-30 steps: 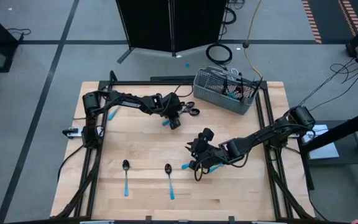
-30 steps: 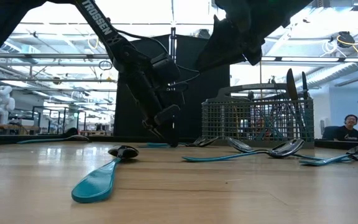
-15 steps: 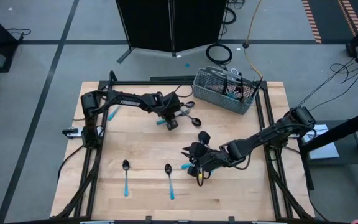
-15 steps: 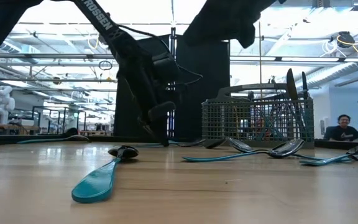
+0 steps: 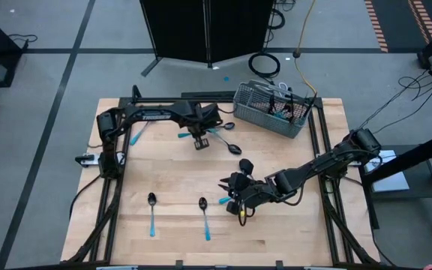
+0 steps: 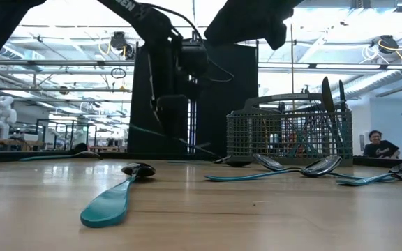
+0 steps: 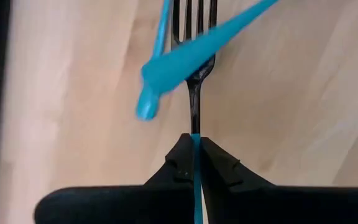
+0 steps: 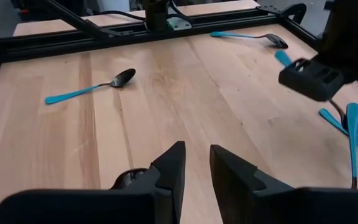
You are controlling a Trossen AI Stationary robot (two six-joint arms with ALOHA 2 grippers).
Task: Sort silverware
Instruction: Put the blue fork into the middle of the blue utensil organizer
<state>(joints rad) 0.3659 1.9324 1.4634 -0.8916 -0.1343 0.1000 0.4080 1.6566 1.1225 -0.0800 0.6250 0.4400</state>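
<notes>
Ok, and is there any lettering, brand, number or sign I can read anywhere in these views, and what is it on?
"...EN": the end of a white brand word on the left arm in the low view; the picture's top edge cuts off the rest.
High view: nothing readable on the table, the wire-mesh basket or the floor.
Wrist views: no text.

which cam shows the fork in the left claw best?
Left wrist view: the fork fills the frame, its blue handle pinched in the shut left claw, tines pointing away over the wood. High view shows only a thin blue sliver at the claw. Low view gives a dark silhouette, fork hard to tell. Right wrist view shows that claw far off.
</notes>
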